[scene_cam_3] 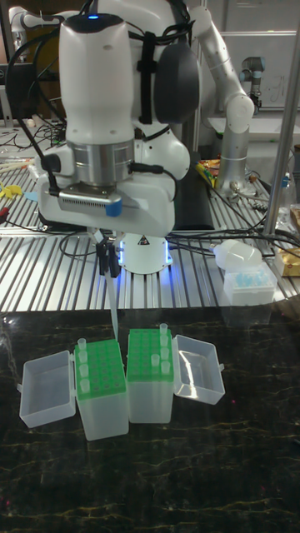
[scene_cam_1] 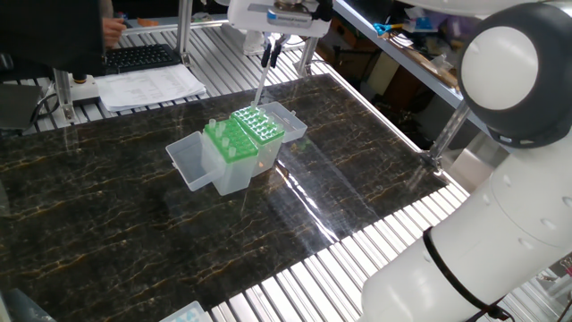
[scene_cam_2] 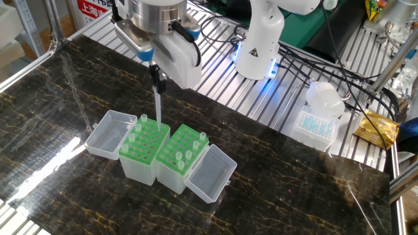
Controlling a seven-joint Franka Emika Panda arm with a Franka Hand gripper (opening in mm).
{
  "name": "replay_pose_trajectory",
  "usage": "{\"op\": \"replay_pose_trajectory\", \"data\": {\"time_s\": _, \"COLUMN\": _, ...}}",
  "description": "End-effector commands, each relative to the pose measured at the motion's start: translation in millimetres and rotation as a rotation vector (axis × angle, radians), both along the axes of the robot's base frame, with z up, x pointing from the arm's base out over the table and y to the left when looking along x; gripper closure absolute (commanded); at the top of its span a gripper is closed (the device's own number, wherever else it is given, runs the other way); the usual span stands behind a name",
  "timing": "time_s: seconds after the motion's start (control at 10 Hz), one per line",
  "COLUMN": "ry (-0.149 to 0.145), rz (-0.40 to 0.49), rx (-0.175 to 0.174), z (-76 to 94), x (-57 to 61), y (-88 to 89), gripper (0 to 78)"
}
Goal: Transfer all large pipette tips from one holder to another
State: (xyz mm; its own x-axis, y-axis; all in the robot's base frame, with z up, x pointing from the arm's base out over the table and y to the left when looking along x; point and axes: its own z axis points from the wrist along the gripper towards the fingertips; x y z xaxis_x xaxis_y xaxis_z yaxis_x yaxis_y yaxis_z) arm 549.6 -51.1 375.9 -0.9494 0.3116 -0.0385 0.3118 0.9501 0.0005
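Observation:
My gripper (scene_cam_2: 155, 77) is shut on one large pipette tip (scene_cam_2: 158, 108), a slim clear cone hanging point down. Its point hovers just over the far edge of the left green-topped holder (scene_cam_2: 145, 142). The tall fixed view shows the gripper (scene_cam_3: 107, 260) holding the tip (scene_cam_3: 112, 304) above that holder (scene_cam_3: 100, 366). Several tips stand in this holder and several in the right holder (scene_cam_2: 183, 149), which touches it. In one fixed view the gripper (scene_cam_1: 268, 55) and tip (scene_cam_1: 260, 89) hang above the two holders (scene_cam_1: 241, 136).
Each holder's clear hinged lid lies open on its outer side (scene_cam_2: 106, 134) (scene_cam_2: 212, 173). A white box of blue tips (scene_cam_2: 317, 124) sits on the slatted bench behind, near my own base (scene_cam_2: 258, 46). Keyboard (scene_cam_1: 143, 58) and papers (scene_cam_1: 152, 85) lie beyond the table's far edge.

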Motion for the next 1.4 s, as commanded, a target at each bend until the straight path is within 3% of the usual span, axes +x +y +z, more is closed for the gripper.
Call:
{"op": "replay_pose_trajectory", "data": {"time_s": 0.1, "ry": -0.016, "rz": 0.107, "rx": -0.013, "z": 8.5, "x": -2.8, "y": -25.5, "gripper": 76.4}}
{"op": "replay_pose_trajectory", "data": {"time_s": 0.6, "ry": -0.016, "rz": 0.123, "rx": -0.015, "z": 3.9, "x": -10.5, "y": -44.8, "gripper": 76.4}}
{"op": "replay_pose_trajectory", "data": {"time_s": 1.4, "ry": -0.018, "rz": 0.103, "rx": -0.022, "z": -21.2, "x": -20.1, "y": -49.6, "gripper": 76.4}}
